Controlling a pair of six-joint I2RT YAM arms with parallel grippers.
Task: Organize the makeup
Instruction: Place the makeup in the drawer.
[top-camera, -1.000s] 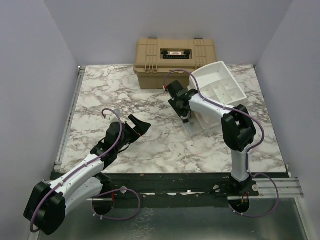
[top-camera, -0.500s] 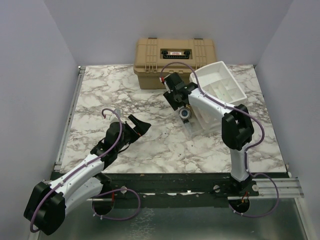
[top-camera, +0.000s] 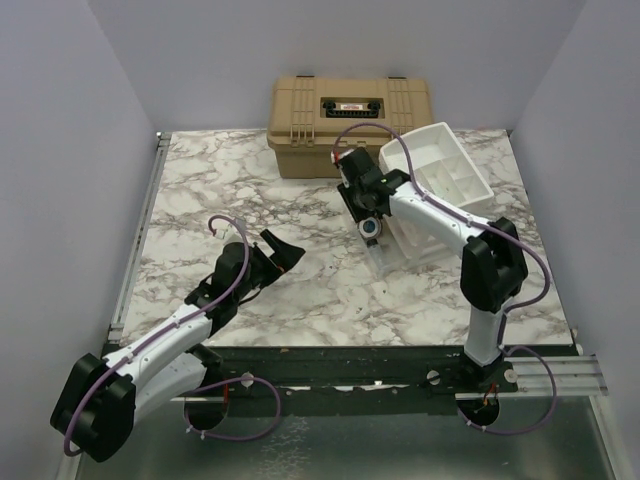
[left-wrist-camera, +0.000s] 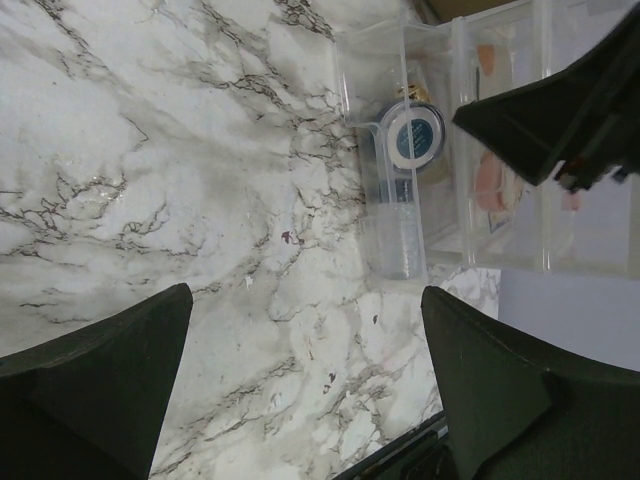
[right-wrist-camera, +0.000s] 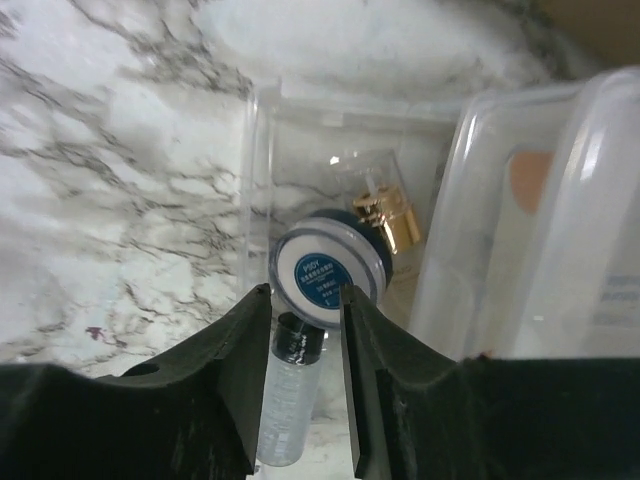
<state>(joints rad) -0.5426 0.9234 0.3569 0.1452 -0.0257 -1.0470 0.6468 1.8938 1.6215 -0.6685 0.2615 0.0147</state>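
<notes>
1. Top external view
   - The left tool (top-camera: 283, 245) hovers over the marble bench (top-camera: 220, 180), left of centre. Its fingers are spread wide, with nothing between them.
   - The right tool (top-camera: 368, 213) reaches down over the front, lowest compartment of the white tiered organizer (top-camera: 455, 165).
   - A round jar (top-camera: 371, 228) with a white-rimmed lid sits right under the right tool.
   - A tan case (top-camera: 350, 110) stands closed at the far edge of the bench, just beside the organizer.

2. Left wrist view
   - The left tool (left-wrist-camera: 300, 400) is wide apart above bare bench (left-wrist-camera: 150, 150), well short of the organizer (left-wrist-camera: 350, 60).
   - In the front compartment the round jar (left-wrist-camera: 415, 135) lies beside a clear bottle (left-wrist-camera: 395, 225), which rests on its side.
   - Peach discs (left-wrist-camera: 495, 185) sit in the tier behind.
   - The tip of the right tool (left-wrist-camera: 560, 110) hangs near the jar, clear of the bottle.

3. Right wrist view
   - The right tool (right-wrist-camera: 303, 292) has its fingers a narrow gap apart, clamped on nothing.
   - Seen through that gap are the black-capped clear bottle (right-wrist-camera: 290, 390) and the round jar (right-wrist-camera: 325, 270).
   - A gold-capped bottle (right-wrist-camera: 385, 215) lies just behind the jar, in the same compartment.
</notes>
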